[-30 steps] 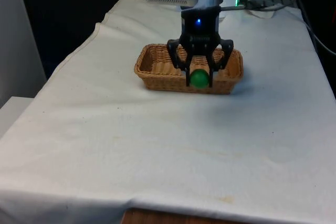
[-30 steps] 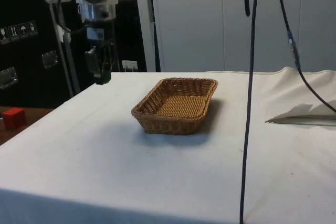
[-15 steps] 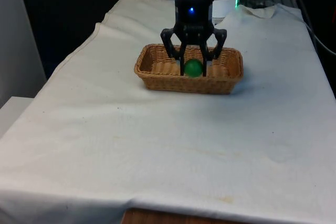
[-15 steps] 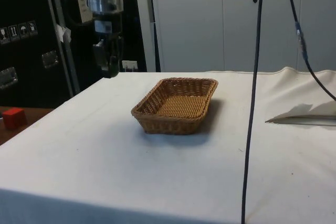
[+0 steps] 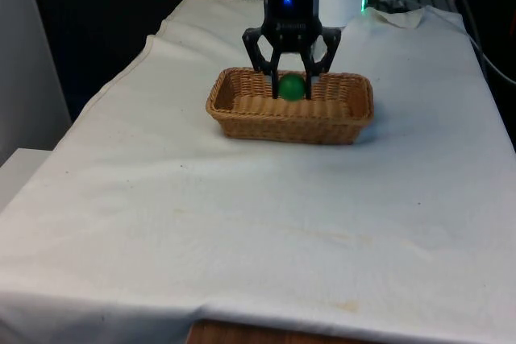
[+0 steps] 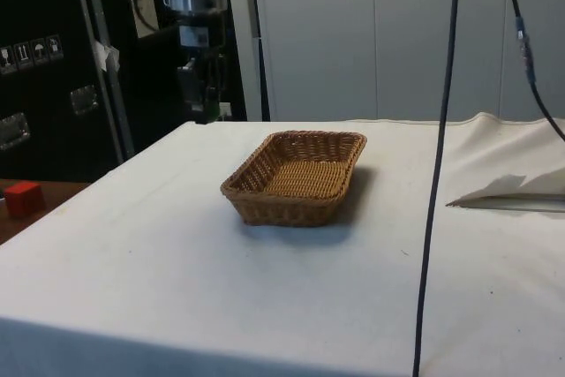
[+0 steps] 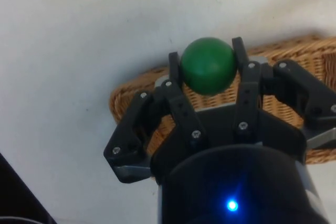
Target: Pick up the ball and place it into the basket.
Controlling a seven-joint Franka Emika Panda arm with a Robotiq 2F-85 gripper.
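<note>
The rectangular woven wicker basket (image 5: 290, 106) stands on the white cloth-covered table (image 5: 242, 223), its interior empty in the side view. In front of and above it, the black two-finger gripper (image 5: 290, 86) pinches the small green ball (image 5: 291, 86) between its fingertips, raised clear of the cloth. Current step, judged: transport toward the basket. Next: centre above the opening, lower, release. In the side view the ball cannot be made out against the dark background.

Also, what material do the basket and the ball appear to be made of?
The basket looks like woven wicker or rattan, tan and matte: the interlaced strands and braided rim show. The ball looks smooth, solid green with a faint sheen, perhaps plastic, rubber or painted wood; which one is unclear. The gripper holds it.
</note>
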